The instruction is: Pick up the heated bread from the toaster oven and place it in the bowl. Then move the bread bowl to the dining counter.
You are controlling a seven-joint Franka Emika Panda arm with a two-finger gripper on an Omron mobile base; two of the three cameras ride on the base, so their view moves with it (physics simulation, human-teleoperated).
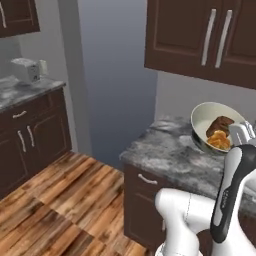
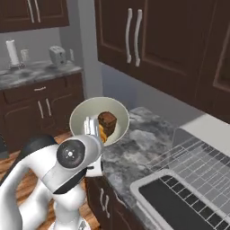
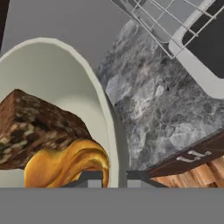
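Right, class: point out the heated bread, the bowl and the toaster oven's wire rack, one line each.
heated bread [image 3: 65, 164]: hand view, its golden-orange top.
bowl [image 2: 83, 112]: right base view, bare inner wall on the left side.
wire rack [image 2: 200, 166]: right base view, the middle of the grid of wires.

Kitchen, dark wood cabinets [image 1: 205, 35], marbled counter [image 1: 165, 150], toaster [image 2: 57, 55]

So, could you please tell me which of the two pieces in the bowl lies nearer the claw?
The golden-orange heated bread, right by the claw; the dark brown chunk sits beyond it.
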